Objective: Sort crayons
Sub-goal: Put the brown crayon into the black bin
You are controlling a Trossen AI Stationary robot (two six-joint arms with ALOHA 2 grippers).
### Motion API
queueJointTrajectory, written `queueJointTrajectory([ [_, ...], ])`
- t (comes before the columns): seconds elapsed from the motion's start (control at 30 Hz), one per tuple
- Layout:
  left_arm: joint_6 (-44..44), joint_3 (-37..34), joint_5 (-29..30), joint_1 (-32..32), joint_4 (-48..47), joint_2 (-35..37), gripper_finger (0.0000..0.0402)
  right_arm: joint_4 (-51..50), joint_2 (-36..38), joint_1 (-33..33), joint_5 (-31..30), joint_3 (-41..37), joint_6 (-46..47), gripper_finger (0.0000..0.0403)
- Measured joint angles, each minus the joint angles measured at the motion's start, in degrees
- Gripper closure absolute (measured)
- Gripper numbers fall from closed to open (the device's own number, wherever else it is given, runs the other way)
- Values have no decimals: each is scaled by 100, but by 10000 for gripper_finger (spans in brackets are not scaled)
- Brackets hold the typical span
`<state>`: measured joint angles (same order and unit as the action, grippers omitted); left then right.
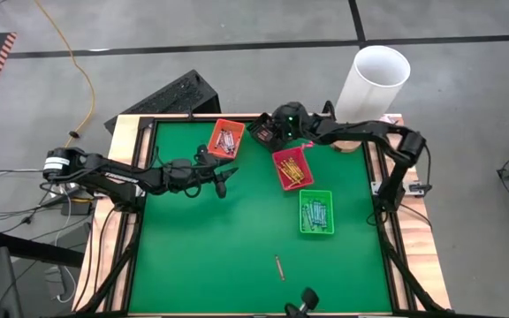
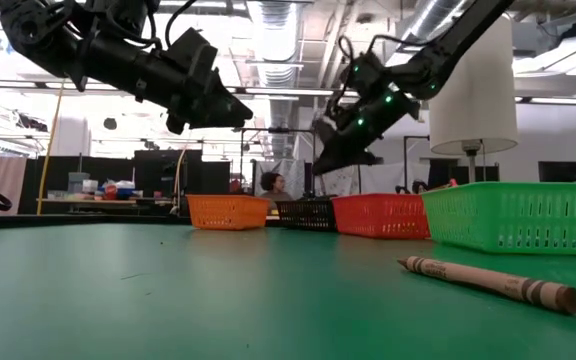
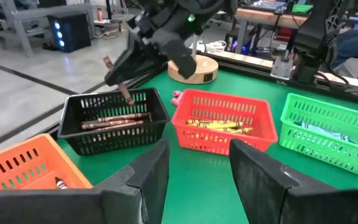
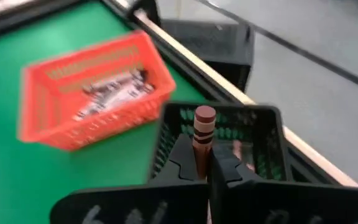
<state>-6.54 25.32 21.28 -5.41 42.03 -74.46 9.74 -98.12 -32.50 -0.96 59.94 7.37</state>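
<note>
My right gripper (image 1: 269, 132) is shut on a brown-red crayon (image 4: 202, 138) above the black basket (image 4: 253, 134); it also shows in the left wrist view (image 3: 122, 79). My left gripper (image 3: 197, 180) is open and empty above the green mat, near the orange basket (image 1: 226, 139). The black basket (image 3: 114, 121) holds brown-red crayons, the red basket (image 3: 222, 121) yellow-orange ones, the green basket (image 3: 328, 130) light blue ones, and the orange basket (image 3: 23, 165) grey ones. One loose crayon (image 1: 279, 267) lies flat on the mat near the front edge. My right gripper pinches the crayon between its two fingers (image 4: 229, 165), about its middle (image 3: 119, 79). The fingers lie across the crayon and slant down from the table's right. One end (image 4: 204, 116) sticks out past the fingertips. The crayon is tilted and lifted clear over the black basket.
A white cylinder (image 1: 374, 81) stands beyond the table's far right corner, and a round wooden base (image 3: 193, 68) is behind the baskets. The four baskets stand in the far and right part of the mat. Open green mat (image 1: 210, 256) lies at the near left.
</note>
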Motion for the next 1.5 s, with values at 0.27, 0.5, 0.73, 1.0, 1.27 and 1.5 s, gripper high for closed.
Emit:
queueJointTrajectory([
  [0.27, -45, 0, 22, 0, -74, 0, 246, -1044, -773, -73, -56, 837, -12, 392],
  [0.5, -17, 0, -1, 0, -311, 0, 246, -1482, -1091, -74, -62, 1289, -151, 317],
  [0.73, 136, 0, -392, 17, -416, 0, 246, -1800, -932, -108, -70, 1523, -233, 234],
  [1.0, 771, 44, -1743, 33, -308, -184, 246, -2836, 741, 135, -56, 1618, -1039, 224],
  [1.27, 1707, 1228, -3773, 335, -318, -1437, 246, -3372, 2661, 447, -73, 1619, -1153, 235],
  [1.5, 2722, 3185, -5014, 698, -1702, -2743, 246, -3707, 3388, 658, -97, 1616, -1034, 236],
])
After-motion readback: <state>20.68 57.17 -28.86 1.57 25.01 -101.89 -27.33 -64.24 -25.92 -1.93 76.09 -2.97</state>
